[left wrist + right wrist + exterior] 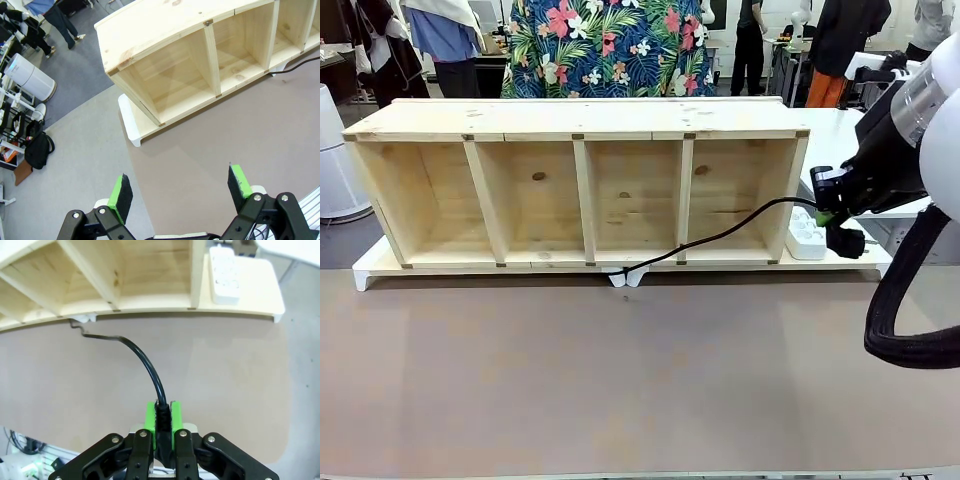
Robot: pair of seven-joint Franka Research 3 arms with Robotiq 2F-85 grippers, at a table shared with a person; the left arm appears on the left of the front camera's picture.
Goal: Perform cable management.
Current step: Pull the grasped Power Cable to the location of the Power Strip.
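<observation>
Pads of the right claw [162, 412] are clamping the cable [146, 365] just behind its plug [847, 240], which is hanging near the power strip [807, 232]. The cable's far end is getting lost at the foot of the wooden shelf [580, 130]. The left claw [180, 192] is hovering, jaws apart, over the tabletop [225, 135].

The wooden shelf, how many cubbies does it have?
4 cubbies, in one row across the wooden shelf: far left, middle left, middle right, far right. None seems hidden.
</observation>
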